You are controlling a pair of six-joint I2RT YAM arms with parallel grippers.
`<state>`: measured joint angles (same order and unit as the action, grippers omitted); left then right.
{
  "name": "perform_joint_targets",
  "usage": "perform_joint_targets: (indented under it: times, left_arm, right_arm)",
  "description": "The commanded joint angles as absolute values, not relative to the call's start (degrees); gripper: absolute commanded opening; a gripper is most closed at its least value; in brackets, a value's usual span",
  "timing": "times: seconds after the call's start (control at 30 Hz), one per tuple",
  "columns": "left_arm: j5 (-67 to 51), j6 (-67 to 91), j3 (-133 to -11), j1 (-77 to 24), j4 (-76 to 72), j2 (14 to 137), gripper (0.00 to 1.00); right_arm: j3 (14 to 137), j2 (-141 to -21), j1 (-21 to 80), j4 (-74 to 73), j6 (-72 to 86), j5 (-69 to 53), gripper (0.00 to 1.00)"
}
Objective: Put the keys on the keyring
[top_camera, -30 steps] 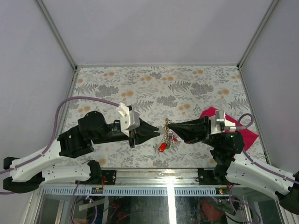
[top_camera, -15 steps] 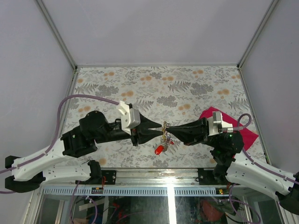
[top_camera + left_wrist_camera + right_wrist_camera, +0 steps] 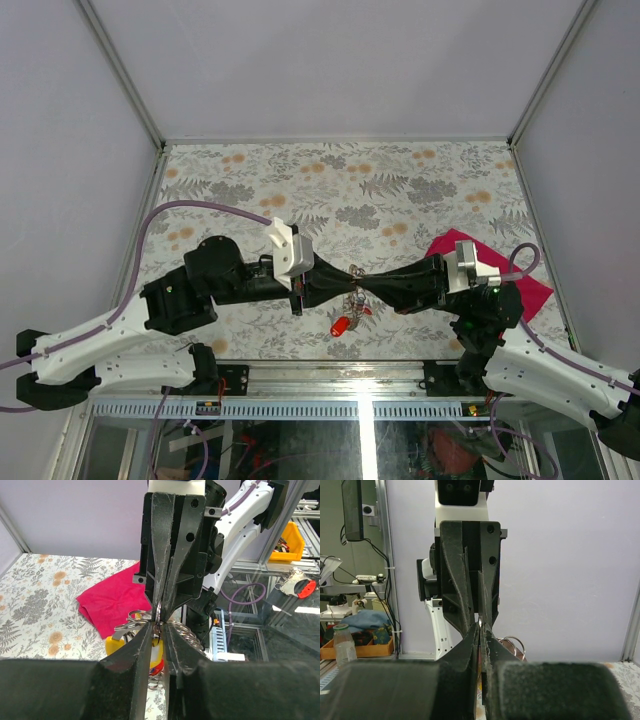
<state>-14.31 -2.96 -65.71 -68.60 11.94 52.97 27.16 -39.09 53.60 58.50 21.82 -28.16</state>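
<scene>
Left wrist view is showing the thin silvery keyring [image 3: 158, 620] edge-on, with the right gripper [image 3: 160, 611] clamping it fully closed at its fingertips; the left gripper [image 3: 158, 626] is flanking it, fingers a sliver apart, grip unclear; yellow- and red-headed keys [image 3: 156, 660] are dangling just below both tips

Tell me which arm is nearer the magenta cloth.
Right. The right arm lies beside the magenta cloth, overlapping its edge; the left arm is on the opposite side, beyond the keyring.
</scene>
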Motion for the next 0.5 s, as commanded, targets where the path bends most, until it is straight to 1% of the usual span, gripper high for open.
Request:
perform_joint_targets:
  times: [0.0,0.1,0.3,0.37,0.47]
  left_arm:
    - [-15.7,-2.6,-66.5,-68.7,8.1,53.2,0.11]
    - [-16.0,-2.7,-66.8,-68.8,8.3,53.3,0.01]
    - [-16.9,-3.7,-68.8,-68.8,12.7,54.1,0.00]
    - [-17.2,-4.5,-70.8,-68.8,16.6,54.9,0.00]
    - [-16.8,-5.9,-75.1,-68.9,24.2,56.6,0.00]
  right_arm:
    - [30.1,-38.3,53.6,62.6,21.7,-28.3,0.00]
    - [30.0,-38.3,53.5,62.7,21.7,-28.3,0.00]
    - [30.2,-37.2,53.5,59.6,19.8,-27.8,0.01]
    - [30.9,-35.9,53.5,54.8,17.7,-28.0,0.08]
    - [33.2,-33.5,53.6,43.8,13.4,-28.0,0.22]
